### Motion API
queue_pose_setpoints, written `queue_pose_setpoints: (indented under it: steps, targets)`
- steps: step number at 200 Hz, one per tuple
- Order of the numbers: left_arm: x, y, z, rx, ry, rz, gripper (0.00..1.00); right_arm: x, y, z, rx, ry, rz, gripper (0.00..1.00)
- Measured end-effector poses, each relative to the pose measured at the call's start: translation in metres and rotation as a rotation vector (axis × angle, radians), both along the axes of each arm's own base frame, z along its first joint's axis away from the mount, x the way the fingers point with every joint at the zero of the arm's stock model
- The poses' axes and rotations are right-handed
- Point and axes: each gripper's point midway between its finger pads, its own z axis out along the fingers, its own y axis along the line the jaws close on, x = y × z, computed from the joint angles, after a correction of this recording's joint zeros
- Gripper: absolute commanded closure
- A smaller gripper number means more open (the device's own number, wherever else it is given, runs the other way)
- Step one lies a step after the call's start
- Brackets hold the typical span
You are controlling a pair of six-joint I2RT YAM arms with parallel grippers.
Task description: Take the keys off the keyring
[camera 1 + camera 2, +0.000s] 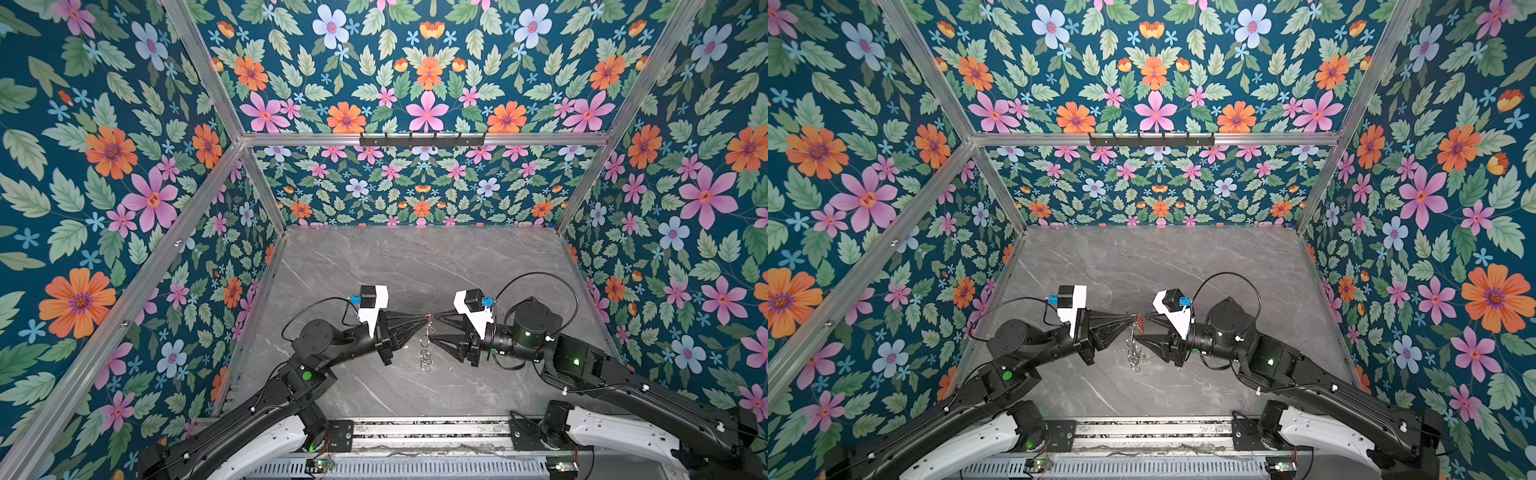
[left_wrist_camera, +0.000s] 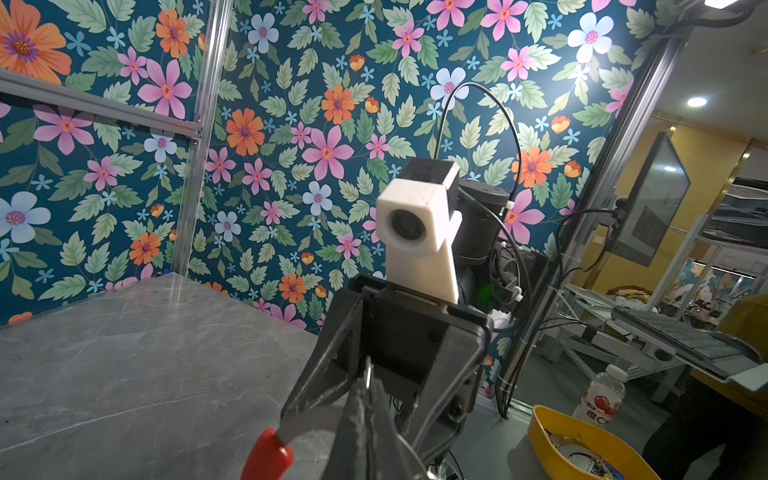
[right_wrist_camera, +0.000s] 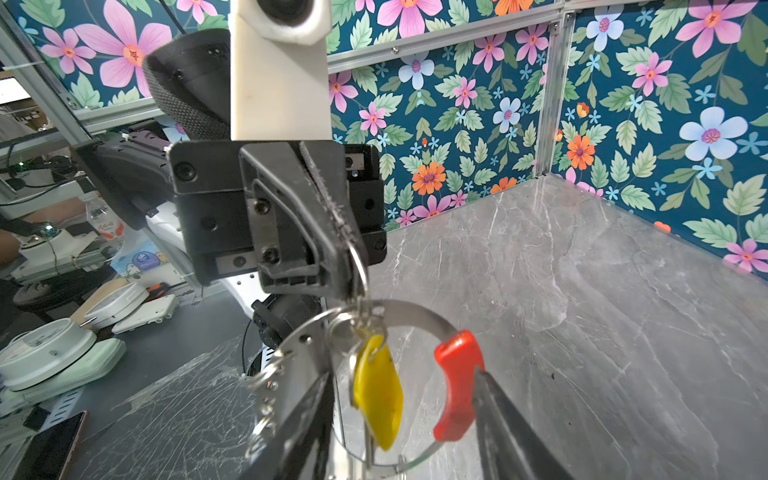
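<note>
Left gripper (image 3: 347, 257): jaws pressed together, pinching a small silver loop (image 3: 365, 270) at the top of the bunch. Held in the air roughly above the middle of the tabletop (image 1: 374, 270).

Keyring (image 3: 411, 308): hangs just below that pinch, between the two grippers and clear of the surface. It is a flat grey band with a red segment (image 3: 457, 382) on one side. More silver loops crowd the opposite side.

Tagged key (image 3: 378, 395): yellow-green tag, dangling inside the ring's circle from the loop cluster. Second key not made out.

Right gripper (image 1: 435, 328): jaws about half spread, still closing around the hanging ring and keys. Its fingers (image 3: 498, 415) stand apart on either side, neither yet pressed on the ring.

Step in hand, as I read it: working the key's loop off the band.
- The right arm should act as a steady anchor, with no squeeze that would bend the band.
- The left should draw the loop along the band toward whatever gap the ring offers, without twisting it.
- The pinch is on thin wire, so slip is the likely failure.
- Watch that neighbouring loops do not jam ahead of it.
</note>
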Motion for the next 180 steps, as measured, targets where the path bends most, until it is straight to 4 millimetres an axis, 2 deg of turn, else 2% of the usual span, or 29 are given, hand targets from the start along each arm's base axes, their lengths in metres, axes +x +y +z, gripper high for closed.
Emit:
queue_pose_setpoints:
  steps: [70,132,180]
  targets:
    - [-0.001,-0.003,0.000,-0.006,0.013,-0.022,1.00,-0.001,0.003,0.006,0.003,-0.014,0.007,0.64]
    - [-0.004,-0.003,-0.002,-0.005,0.018,-0.039,1.00,-0.004,0.005,0.006,-0.005,-0.013,0.036,1.00]
    - [-0.009,0.001,0.002,0.002,-0.007,-0.039,1.00,-0.010,0.001,0.013,-0.036,0.003,0.053,1.00]
